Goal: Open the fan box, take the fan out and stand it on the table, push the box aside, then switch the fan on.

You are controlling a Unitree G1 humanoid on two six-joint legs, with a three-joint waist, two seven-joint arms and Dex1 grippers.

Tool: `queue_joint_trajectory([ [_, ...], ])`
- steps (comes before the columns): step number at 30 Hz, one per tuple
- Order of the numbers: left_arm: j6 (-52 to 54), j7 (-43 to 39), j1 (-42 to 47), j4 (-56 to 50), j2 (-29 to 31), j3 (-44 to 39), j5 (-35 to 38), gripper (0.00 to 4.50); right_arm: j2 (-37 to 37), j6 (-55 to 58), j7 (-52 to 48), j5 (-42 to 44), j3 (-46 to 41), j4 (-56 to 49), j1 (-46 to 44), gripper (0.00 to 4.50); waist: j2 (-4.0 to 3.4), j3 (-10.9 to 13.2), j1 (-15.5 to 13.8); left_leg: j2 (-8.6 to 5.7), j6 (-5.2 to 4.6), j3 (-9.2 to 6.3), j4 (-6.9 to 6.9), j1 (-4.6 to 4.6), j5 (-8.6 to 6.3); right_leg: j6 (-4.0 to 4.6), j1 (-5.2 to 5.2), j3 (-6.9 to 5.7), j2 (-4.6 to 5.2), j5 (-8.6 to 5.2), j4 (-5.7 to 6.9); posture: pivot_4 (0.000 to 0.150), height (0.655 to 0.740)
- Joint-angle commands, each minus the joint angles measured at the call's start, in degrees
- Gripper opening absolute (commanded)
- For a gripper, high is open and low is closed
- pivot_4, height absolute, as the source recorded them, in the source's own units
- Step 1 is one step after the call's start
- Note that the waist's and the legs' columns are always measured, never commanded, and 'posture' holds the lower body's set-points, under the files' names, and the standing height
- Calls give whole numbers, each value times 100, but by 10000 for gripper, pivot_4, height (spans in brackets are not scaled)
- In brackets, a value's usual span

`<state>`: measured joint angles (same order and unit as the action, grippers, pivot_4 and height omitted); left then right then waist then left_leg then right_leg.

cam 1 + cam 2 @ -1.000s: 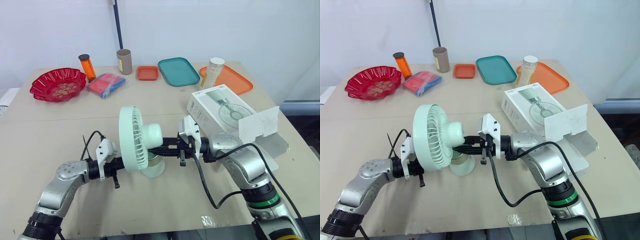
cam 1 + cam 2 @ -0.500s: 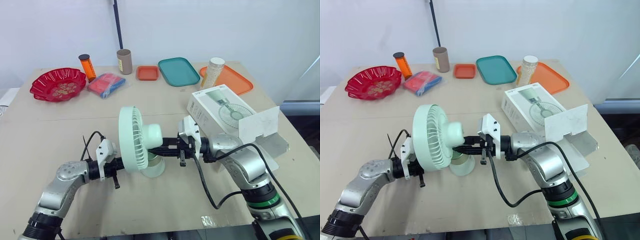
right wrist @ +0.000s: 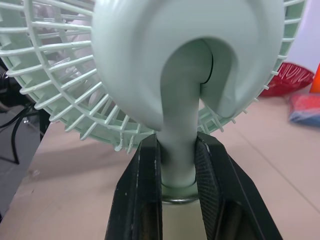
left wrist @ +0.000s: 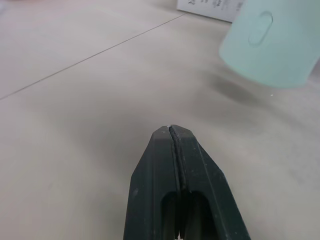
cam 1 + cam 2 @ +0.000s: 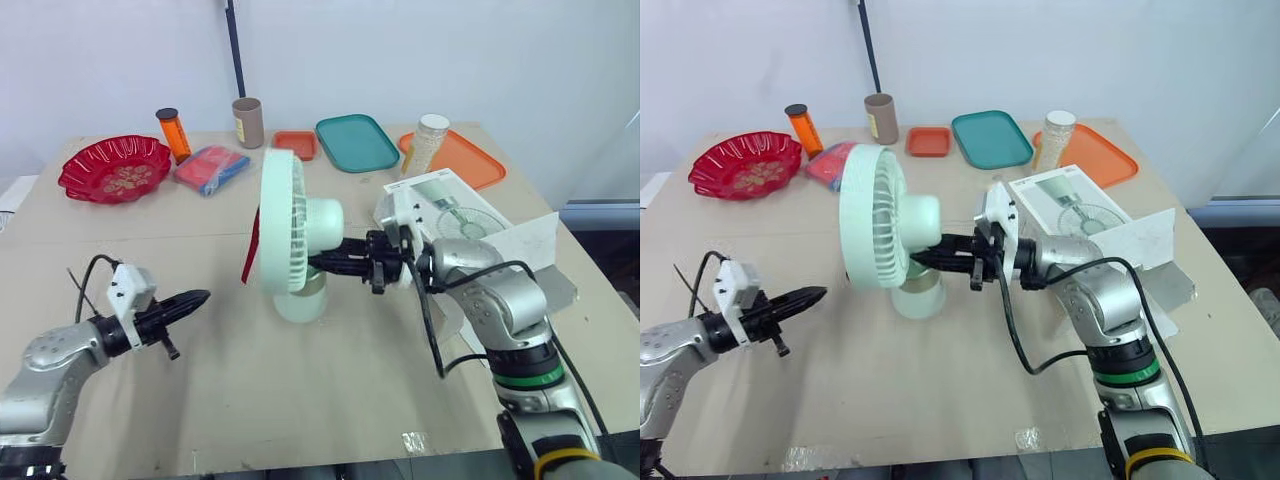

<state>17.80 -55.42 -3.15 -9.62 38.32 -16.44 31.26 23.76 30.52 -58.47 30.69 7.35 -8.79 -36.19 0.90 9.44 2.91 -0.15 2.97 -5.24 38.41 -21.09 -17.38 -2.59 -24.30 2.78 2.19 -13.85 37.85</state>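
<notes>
As wrist view reveals, right gripper (image 3: 178, 142) clamps fan (image 3: 185, 60) stem, left gripper (image 4: 171, 131) closed, empty.

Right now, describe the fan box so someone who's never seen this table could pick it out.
On the tan table, look to the robot's right of the upright mint-green fan, just nearer than the big orange tray. The fan box lies flat there: the only white carton, a fan pictured on top, its near end flap standing open.
</notes>
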Motion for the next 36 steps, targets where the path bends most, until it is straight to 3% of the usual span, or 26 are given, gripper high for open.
queue_joint_trajectory([
  [1,89,32,-280,-493,124,-377,232,206,-267,-535,157,-290,6,497,-351,3447,-2,1,-12,-3,1,-1,0,-1,0,0,-2,-1,3,0,2,1500,7400],
  [12,141,429,-669,-987,-95,-328,233,206,-814,-1524,46,-965,84,2362,-1137,3447,-3,2,-18,-6,4,2,-3,-3,3,1,-7,-1,8,0,7,1500,7400],
  [29,118,616,-824,-1172,-199,-129,223,206,-913,-1850,-402,-1327,327,2676,-901,3447,-3,1,-17,-6,5,5,-2,-1,3,1,-8,1,9,0,10,1500,7400],
  [36,79,618,-632,-1079,-194,14,184,0,-841,-1840,-431,-1352,265,2720,-906,36458,-3,1,-18,-6,5,5,-2,-1,3,1,-7,1,9,0,11,1500,7400],
])
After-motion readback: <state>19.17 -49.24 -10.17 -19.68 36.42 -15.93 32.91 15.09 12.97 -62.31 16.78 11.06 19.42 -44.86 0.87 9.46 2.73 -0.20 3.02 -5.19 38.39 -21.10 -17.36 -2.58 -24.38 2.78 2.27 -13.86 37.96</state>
